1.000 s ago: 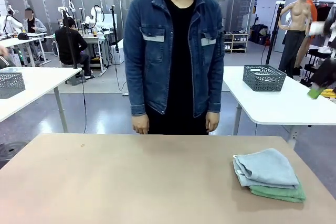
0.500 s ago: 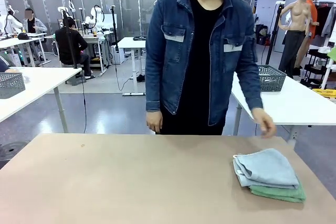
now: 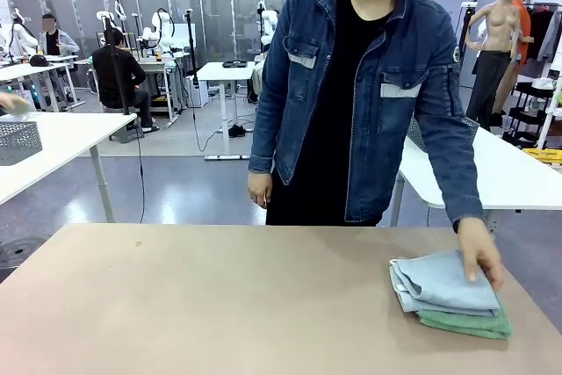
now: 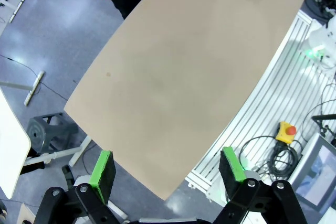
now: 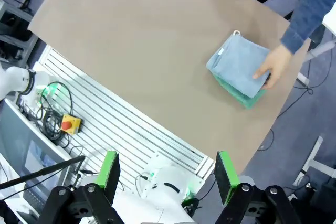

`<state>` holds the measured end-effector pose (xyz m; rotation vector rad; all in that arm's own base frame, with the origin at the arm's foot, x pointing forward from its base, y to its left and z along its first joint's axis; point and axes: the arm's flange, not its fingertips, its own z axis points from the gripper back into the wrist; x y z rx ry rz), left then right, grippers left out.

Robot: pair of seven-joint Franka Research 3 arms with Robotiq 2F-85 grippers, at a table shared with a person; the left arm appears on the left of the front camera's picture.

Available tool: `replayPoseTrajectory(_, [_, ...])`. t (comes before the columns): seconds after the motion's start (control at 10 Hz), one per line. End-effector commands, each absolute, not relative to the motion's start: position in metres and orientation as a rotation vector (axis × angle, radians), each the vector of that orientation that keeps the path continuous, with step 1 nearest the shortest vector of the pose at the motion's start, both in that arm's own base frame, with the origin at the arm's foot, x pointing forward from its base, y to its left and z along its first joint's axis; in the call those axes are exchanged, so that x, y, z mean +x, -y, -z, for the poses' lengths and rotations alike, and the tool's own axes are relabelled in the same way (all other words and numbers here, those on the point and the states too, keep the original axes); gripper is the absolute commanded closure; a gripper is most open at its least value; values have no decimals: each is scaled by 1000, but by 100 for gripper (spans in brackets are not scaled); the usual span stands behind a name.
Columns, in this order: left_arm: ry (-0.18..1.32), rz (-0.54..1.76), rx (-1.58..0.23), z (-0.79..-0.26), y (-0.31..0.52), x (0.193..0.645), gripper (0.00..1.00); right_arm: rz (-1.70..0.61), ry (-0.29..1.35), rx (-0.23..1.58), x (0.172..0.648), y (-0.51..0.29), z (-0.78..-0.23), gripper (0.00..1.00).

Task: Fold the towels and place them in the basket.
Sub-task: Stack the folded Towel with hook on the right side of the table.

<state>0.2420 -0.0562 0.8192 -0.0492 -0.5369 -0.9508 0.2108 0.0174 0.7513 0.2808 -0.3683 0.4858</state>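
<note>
Both sets of jaws stand spread wide with nothing between them. Left gripper (image 4: 168,167) sits at the bottom of the left wrist frame, two green pads apart, high above the near corner of the table (image 4: 173,77). Right gripper (image 5: 166,174) sits at the bottom of the right wrist frame, also two green pads apart, above the slatted base beside the table edge.

Towels: two, folded and stacked. Grey-blue towel (image 3: 446,281) lies on top, green towel (image 3: 470,322) under it, only its edge peeking out at the lower right of the stack. Stack is at the lower right of the front frame, on the tan table, near its right edge. In the right wrist frame the same stack shows right of centre: grey-blue towel (image 5: 237,64) over green towel (image 5: 236,94). In the left wrist frame a corner of the stack shows at the top edge, cut off.

One person stands at the far side in a denim jacket. One hand (image 3: 480,255) grips the stack at its right end; the same hand (image 5: 273,66) is on the stack in the right wrist frame. The other hand (image 3: 260,190) hangs by the person's side, off the table.

Baskets: one dark mesh basket (image 3: 18,140) on a white table at the left edge of the front frame; another is partly hidden behind the person's arm.
</note>
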Motion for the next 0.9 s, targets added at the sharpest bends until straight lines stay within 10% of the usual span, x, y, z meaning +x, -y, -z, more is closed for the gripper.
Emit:
replayPoseTrajectory(0.0, [538,948,-20,-817,55,241,0,-505,374,292,214,-13,-754,9])
replayPoseTrajectory(0.8, [538,948,-20,-817,55,241,0,-505,374,292,214,-13,-754,9])
